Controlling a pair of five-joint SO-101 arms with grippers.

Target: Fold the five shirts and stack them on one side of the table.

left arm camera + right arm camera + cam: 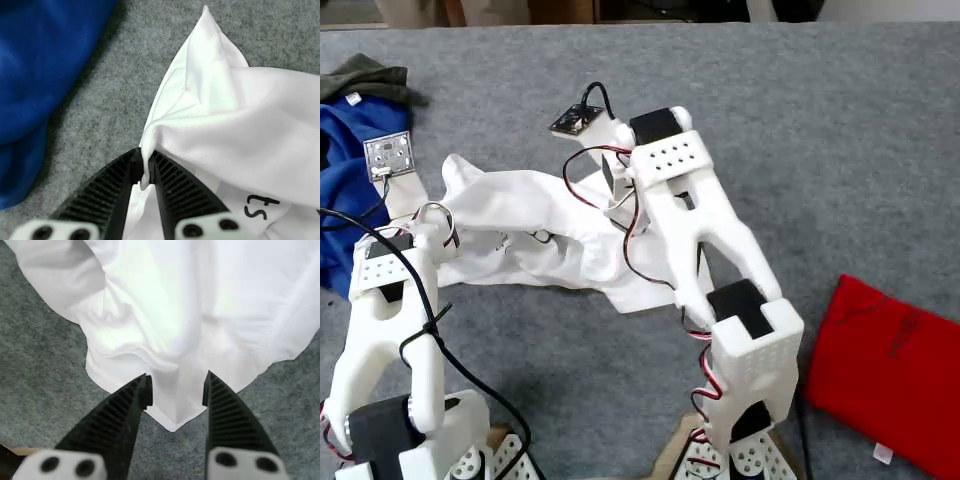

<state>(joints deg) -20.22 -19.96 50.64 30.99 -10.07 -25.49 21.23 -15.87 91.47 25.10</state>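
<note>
pinching a fold of the white shirt (pixel 240 125), left gripper (pixel 145 157) jaws clenched on it. right gripper (pixel 176 385) jaws released, shirt's hem corner between them. blue shirt (pixel 40 70) beside left jaws.

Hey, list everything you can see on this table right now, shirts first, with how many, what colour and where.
white shirt: one, white, crumpled mid-table
blue shirt: one, blue, bunched at the table's left edge
dark green shirt: one, dark green, far left corner, touching the blue shirt
red shirt: one, red, lying flat at the near right
table cover: one, grey, under everything
left arm: one, white, near left
right arm: one, white, near middle, over the white shirt
left pincer: one, black, shut on a fold of the white shirt
right pincer: one, black, open astride the white shirt's edge
</note>
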